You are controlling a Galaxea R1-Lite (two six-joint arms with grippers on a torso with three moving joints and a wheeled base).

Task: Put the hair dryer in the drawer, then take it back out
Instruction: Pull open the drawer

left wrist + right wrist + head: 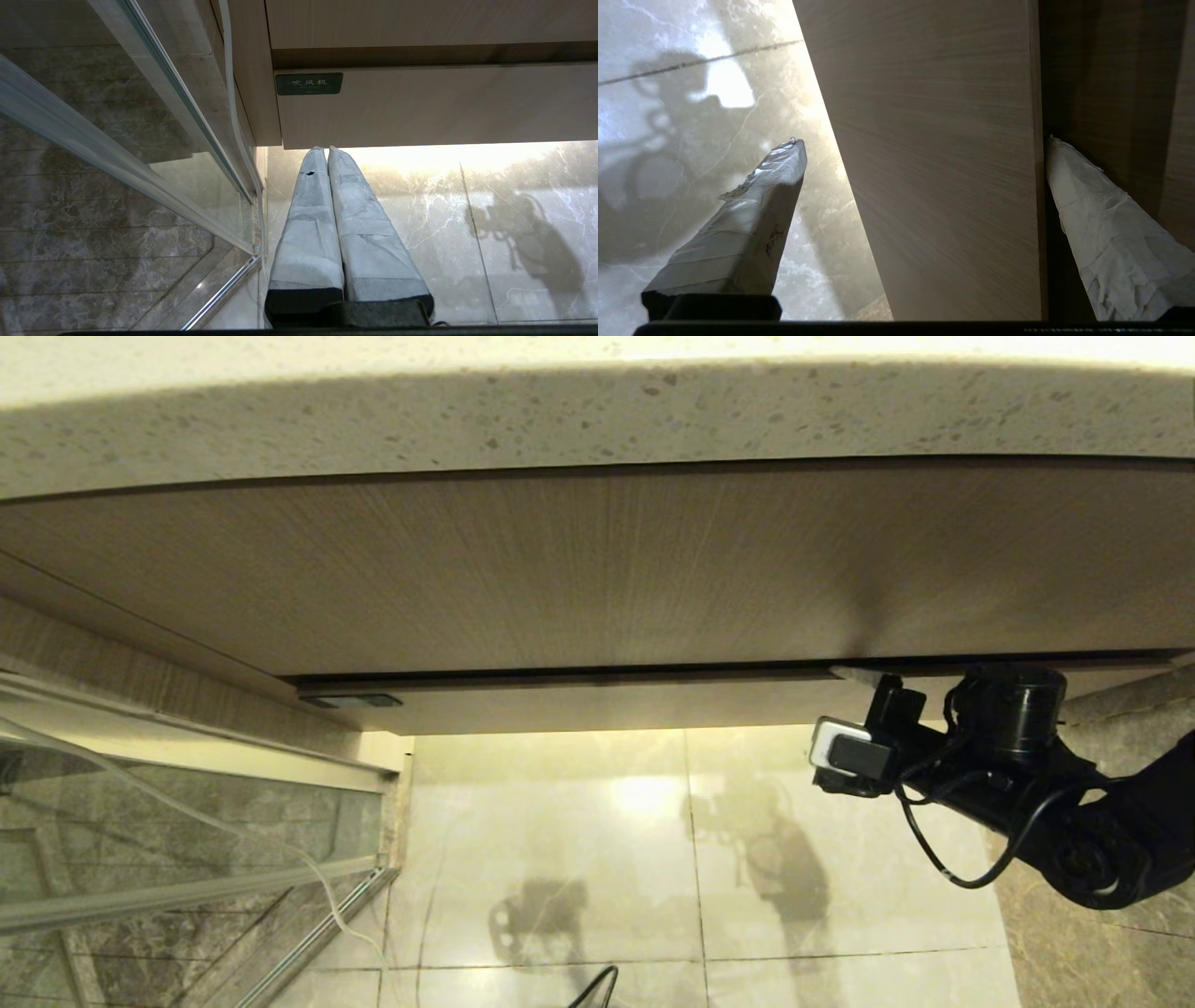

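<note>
The right arm (1046, 784) fills the lower right of the head view, black, with a looped cable and a small white-and-black camera on its wrist, reaching up to the lower front edge of the cabinet. Its right gripper (920, 140) stands spread wide – in the right wrist view one taped finger (752, 210) lies outside, over the glossy marble floor (653, 859), and the other finger (1101, 233) sits in the dark gap behind the front of the drawer (938, 163), so the low wood-grain front runs between the two. Whether either finger touches the wood cannot be told.

The drawer (597, 705) looks closed, a low strip under the taller wood-grain panel (597, 579), which hangs below the speckled stone counter (597, 420). A small dark label (309, 83) with pale characters sits at the drawer front's left end.

The left gripper (326, 149) hangs low near that end, its taped fingers pressed together, holding nothing, tips pointing at the drawer's lower edge. Beside it runs a glass partition (140, 154) in a metal frame.

The hair dryer is in none of the views – its place cannot be told.
</note>
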